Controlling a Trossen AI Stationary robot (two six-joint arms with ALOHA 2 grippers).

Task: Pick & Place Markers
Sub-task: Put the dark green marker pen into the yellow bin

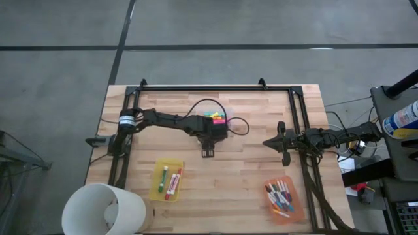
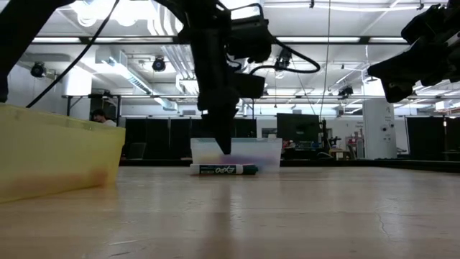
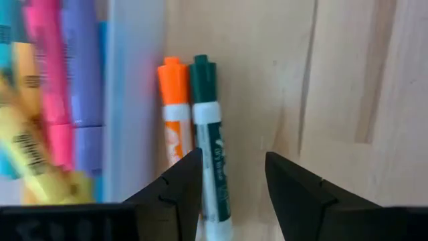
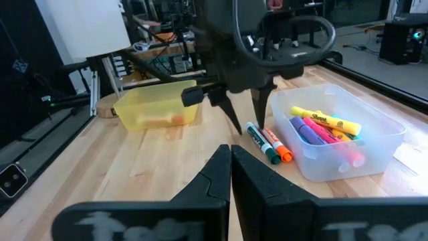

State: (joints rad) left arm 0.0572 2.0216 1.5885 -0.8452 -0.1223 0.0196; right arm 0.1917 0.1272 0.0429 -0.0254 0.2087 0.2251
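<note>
We are looking down on the wooden table [image 1: 241, 173], where the left arm is reaching toward the middle and the right arm is waiting near the right edge. A white bucket-like container [image 1: 104, 209] is sitting at the table's near left corner. The clear bin [image 4: 348, 150] is resting at mid-table, holding neon pink, yellow and purple markers [image 4: 324, 127]. The yellow bin [image 1: 166, 180] is lying nearer the front left with a green-capped and two red-capped markers inside, and the orange bin [image 1: 282, 199] at the front right is holding a cluster of thin white ones.

The left gripper [image 3: 231, 184] is hanging just beside the clear bin, its jaws spread, and they are straddling the green marker [image 3: 210, 154], which is lying flat on the wood. The orange marker [image 3: 174, 114] is lying touching the green one, between it and the bin's wall. The fingers are not touching the green marker.

The right gripper [image 4: 231, 167] is hovering well apart from all of this, its jaws pressed together.
</note>
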